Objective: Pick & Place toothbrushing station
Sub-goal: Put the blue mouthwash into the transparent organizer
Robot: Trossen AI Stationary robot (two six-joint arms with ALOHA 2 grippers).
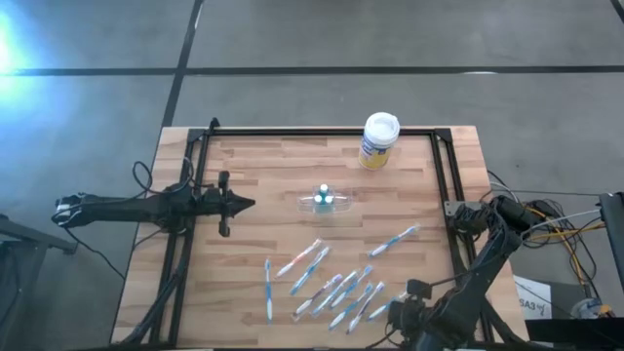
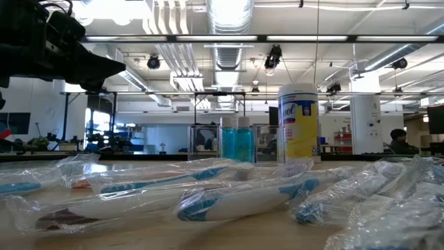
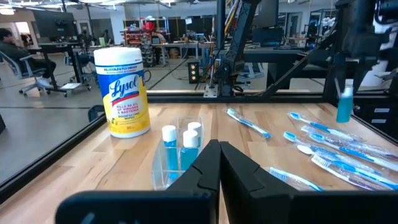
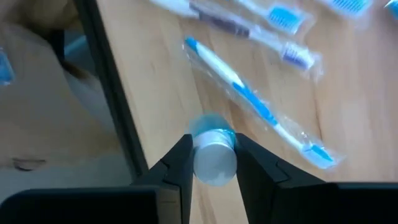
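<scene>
The clear plastic holder (image 1: 324, 201) stands mid-table with small white-capped blue tubes upright in it (image 3: 180, 149). Slim blue-and-white toothbrushes in clear wrappers (image 1: 331, 283) lie scattered on the near half of the table. My right gripper (image 1: 398, 310) hovers over the near right part, shut on one small blue tube (image 3: 345, 106). My left gripper (image 1: 244, 204) waits level at the left, shut and empty, pointing at the holder (image 3: 177, 158). My right gripper pinches the small tube at its white round upper end (image 4: 214, 163) between its two fingers. The fingers (image 4: 181, 158) come from above, pointing steeply down. The tube's blue body (image 3: 345, 109) hangs upright below them, clear of the table.
A larger white-lidded canister with a yellow label (image 1: 379, 139) stands at the far side, right of centre. A black frame rail (image 1: 444, 175) runs along the table's edges; its near rail (image 4: 106, 81) passes close beside my right gripper. A wrapped toothbrush (image 4: 255, 102) lies just beneath it.
</scene>
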